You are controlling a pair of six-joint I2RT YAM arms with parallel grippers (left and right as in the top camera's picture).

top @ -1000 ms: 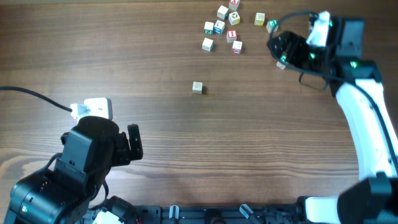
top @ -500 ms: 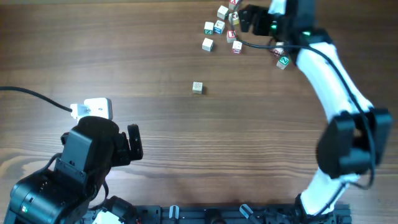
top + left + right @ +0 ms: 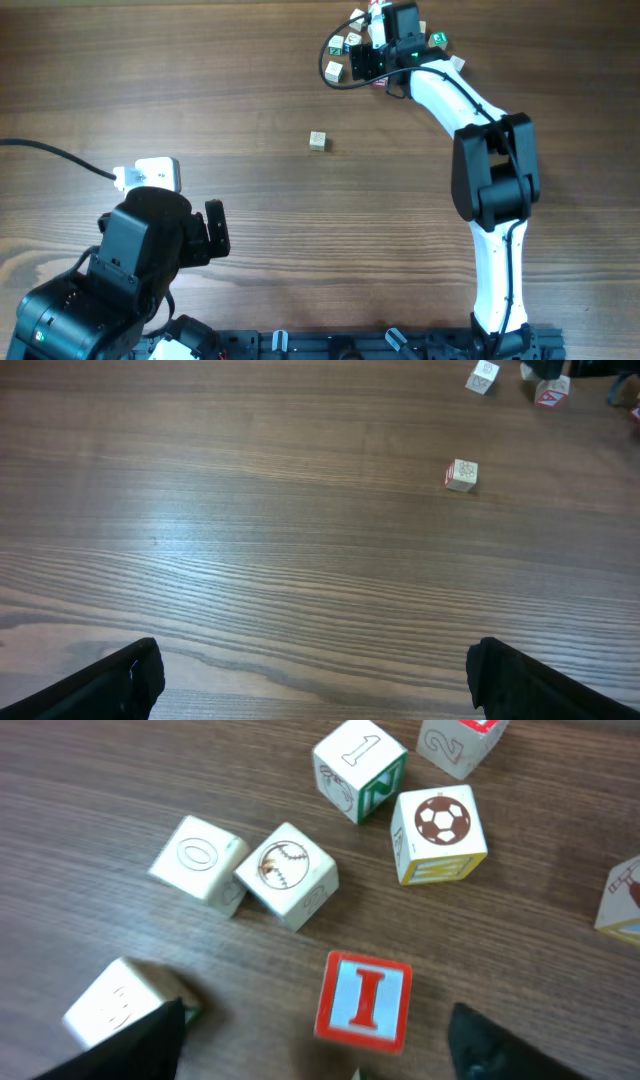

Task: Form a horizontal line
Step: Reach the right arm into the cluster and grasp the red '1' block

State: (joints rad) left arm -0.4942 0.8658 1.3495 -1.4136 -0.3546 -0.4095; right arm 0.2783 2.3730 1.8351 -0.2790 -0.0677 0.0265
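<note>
No row of three touching cubes shows; the letter cubes lie scattered at the table's far edge. My right gripper is open, low over this cluster. In the right wrist view its fingers straddle a red-framed "I" cube without touching it. Past it lie a "0" cube, a baseball cube, a green-marked "1" cube and a soccer-ball cube. A lone pale cube sits apart mid-table and also shows in the left wrist view. My left gripper is open and empty.
A pale cube lies against the right gripper's left finger. A green-marked cube lies right of the right wrist. A white camera with a black cable is mounted on the left arm at the near left.
My right arm has swung left from the table's right side and now sits over the cube cluster. The left arm and the lone cube have not moved.
</note>
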